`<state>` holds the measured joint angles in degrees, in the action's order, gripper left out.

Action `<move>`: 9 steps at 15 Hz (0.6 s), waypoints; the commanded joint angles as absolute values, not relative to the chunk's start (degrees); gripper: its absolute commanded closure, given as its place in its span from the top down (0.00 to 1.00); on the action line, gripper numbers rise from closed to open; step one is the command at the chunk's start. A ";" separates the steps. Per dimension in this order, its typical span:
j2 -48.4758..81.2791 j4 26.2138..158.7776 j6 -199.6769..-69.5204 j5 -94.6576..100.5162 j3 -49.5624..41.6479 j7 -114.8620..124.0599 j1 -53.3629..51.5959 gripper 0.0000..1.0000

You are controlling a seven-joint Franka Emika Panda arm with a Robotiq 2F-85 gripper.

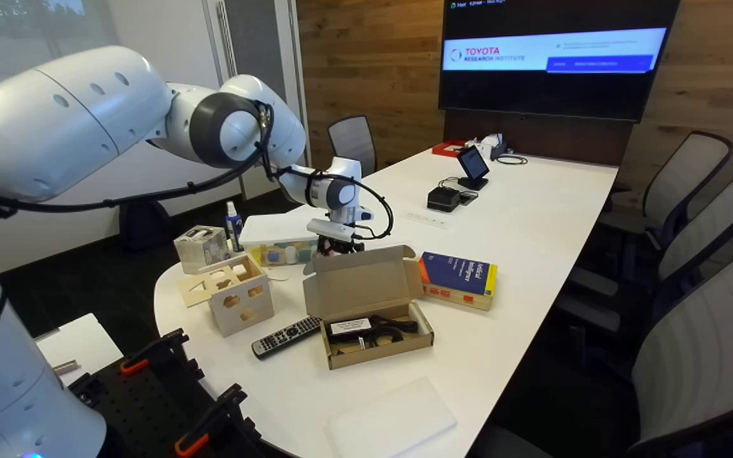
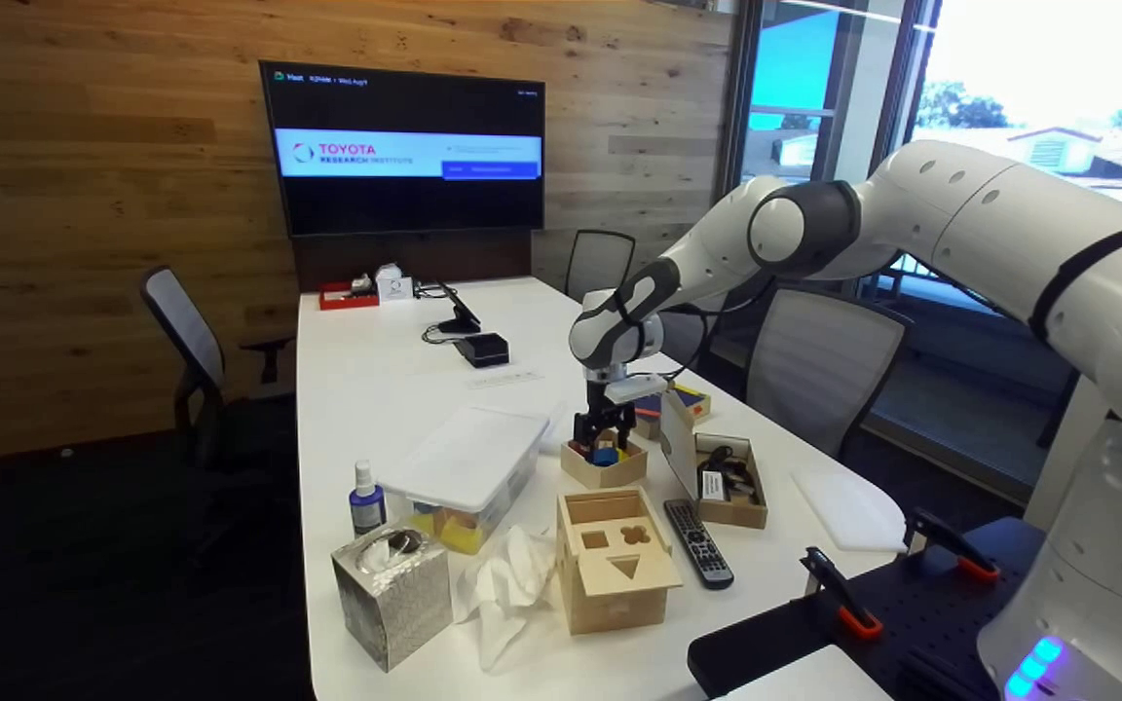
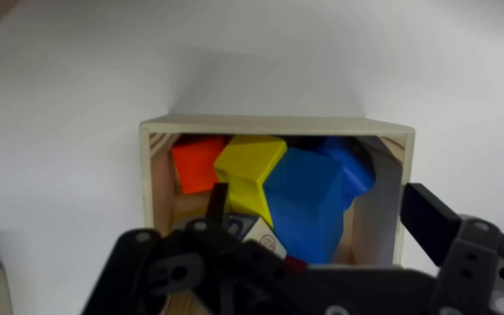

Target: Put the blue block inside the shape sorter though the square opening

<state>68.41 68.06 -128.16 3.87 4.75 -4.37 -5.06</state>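
The blue block lies in an open wooden box among other coloured blocks; it also shows in an exterior view. My gripper is open and empty, pointing down over the box, with the blue block between its fingers in the picture. The left finger overlaps the yellow block and the right finger overlaps the box's right rim. I cannot tell how far above the block the fingertips are. The shape sorter is a pale wooden cube with a square opening in its top panel; it also shows in an exterior view.
Beside the blue block are a yellow block, an orange block and another blue piece. An open cardboard box, a remote, a lidded plastic bin, a tissue box and a book stand around.
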 commanded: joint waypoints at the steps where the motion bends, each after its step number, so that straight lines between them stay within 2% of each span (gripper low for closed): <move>1: 70.35 63.69 -124.96 3.10 4.91 -5.71 -5.20 0.88; 2: 70.60 63.43 -124.46 3.02 4.96 -5.73 -5.15 0.74; 9: 71.10 63.55 -122.51 1.49 5.60 -5.71 -4.30 0.20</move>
